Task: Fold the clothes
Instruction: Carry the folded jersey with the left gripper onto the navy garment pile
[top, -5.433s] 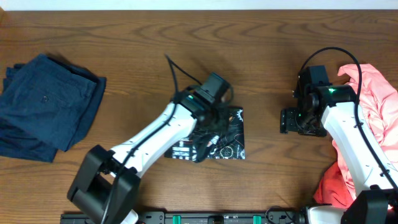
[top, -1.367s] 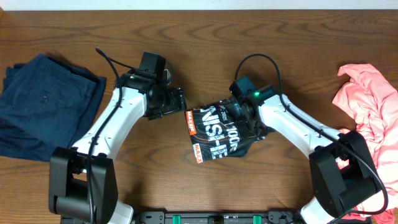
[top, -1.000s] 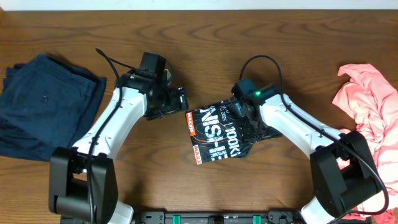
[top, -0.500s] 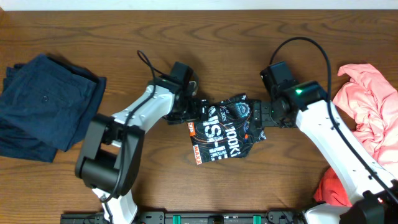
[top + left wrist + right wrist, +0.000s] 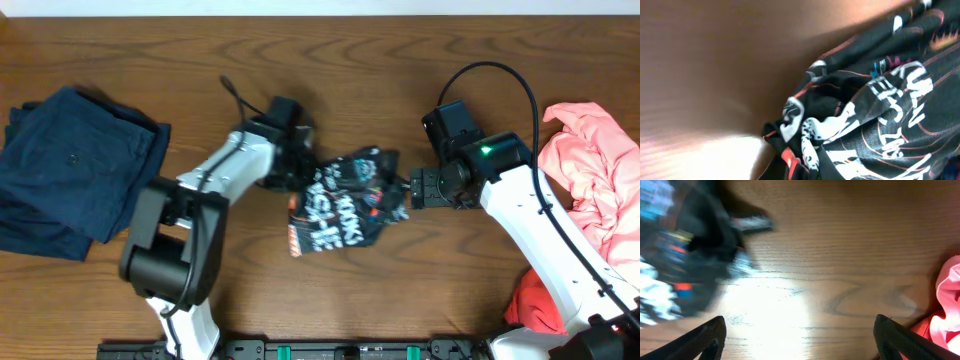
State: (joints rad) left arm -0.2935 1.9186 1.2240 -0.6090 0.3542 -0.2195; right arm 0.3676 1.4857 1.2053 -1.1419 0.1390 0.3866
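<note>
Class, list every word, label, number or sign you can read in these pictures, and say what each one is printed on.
No text here can be read with certainty.
white lettering on the black jersey: crumpled and blurred in both the overhead and left wrist views, unreadable.
orange patch at the jersey's lower-left corner: too small to read.
navy garment and coral-pink garment: no text visible.

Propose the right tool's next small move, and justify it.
Probably keep the open right tool still, clear of the crumpled black jersey; the left tool is shut on the opposite edge and is drawing it away to the left.
</note>
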